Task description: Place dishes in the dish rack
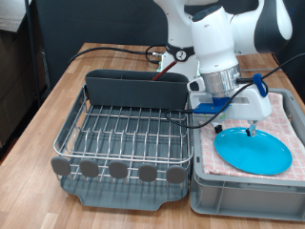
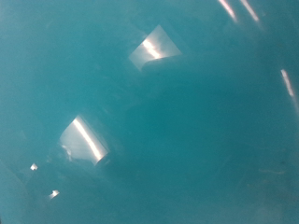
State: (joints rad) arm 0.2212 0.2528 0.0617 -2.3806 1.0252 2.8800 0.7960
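Gripper (image 1: pixel 250 128) low over blue plate (image 1: pixel 253 150), possibly touching; fingers fully open. Plate lies on pink checked cloth (image 1: pixel 286 114) in grey crate (image 1: pixel 205 181). Dish rack (image 1: pixel 124 138) alongside, on wooden table (image 1: pixel 43 105).

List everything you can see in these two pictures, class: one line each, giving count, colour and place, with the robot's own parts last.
Plate: one, bright blue, on the pink cloth at the exterior view's right; fills the wrist view.
Cloth: one, pink checked, inside the crate.
Crate: one, grey, exterior view's right.
Dish rack: one, silver wire in a dark grey tray, exterior view's left, with a tall grey bin.
Table: one, wooden.
Robot arm: one, white.
Gripper: one, down at the plate.
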